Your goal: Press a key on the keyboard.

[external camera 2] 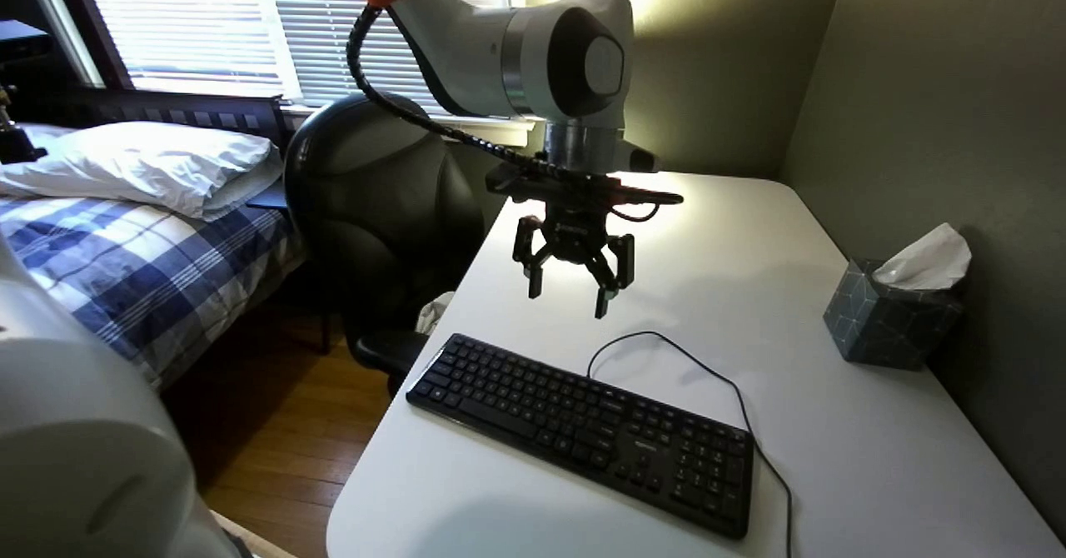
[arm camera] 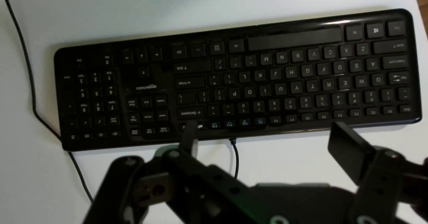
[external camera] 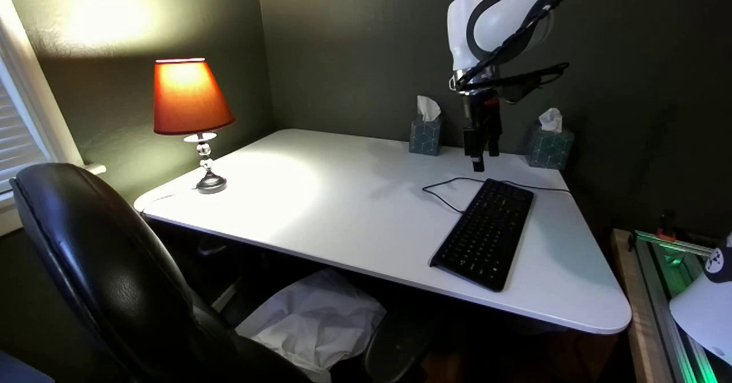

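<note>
The black keyboard lies flat on the white desk in both exterior views. In the wrist view the keyboard spans nearly the full width, with its letters upside down. Its thin black cable leaves the back edge and curves over the desk. My gripper points down with its fingers spread wide and nothing between them. It hangs in the air above the desk, beyond the keyboard's back edge, touching nothing. In the wrist view the fingertips appear at the function-key edge, one overlapping the keys near Backspace.
Two tissue boxes stand at the desk's wall side. A lit lamp with an orange shade stands at the desk's far end. A black chair is at the long edge of the white desk. A bed is behind.
</note>
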`<state>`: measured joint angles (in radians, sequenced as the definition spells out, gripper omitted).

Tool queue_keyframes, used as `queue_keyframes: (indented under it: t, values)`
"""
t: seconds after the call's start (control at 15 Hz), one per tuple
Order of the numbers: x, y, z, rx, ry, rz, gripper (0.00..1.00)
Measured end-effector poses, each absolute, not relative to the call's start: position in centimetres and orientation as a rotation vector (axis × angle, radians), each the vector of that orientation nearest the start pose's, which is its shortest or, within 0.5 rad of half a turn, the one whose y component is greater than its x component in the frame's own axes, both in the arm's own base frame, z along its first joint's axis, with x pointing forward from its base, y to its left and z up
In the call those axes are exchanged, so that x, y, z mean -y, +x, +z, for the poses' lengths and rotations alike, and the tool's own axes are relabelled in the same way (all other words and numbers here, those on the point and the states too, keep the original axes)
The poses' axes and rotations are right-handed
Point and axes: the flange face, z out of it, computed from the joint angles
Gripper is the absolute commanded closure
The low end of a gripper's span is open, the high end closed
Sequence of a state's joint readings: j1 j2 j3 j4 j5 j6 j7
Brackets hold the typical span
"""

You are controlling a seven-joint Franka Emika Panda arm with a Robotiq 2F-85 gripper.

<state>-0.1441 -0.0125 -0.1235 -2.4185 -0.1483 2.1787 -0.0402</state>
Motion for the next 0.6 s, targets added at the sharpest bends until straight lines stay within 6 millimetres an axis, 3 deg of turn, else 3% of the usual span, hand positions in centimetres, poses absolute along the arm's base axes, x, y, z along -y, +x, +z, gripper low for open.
queue_keyframes:
  t: [0.6]
  values:
    - [12.45,43.25,30.82,-0.23,-3.197,0.354,0.0]
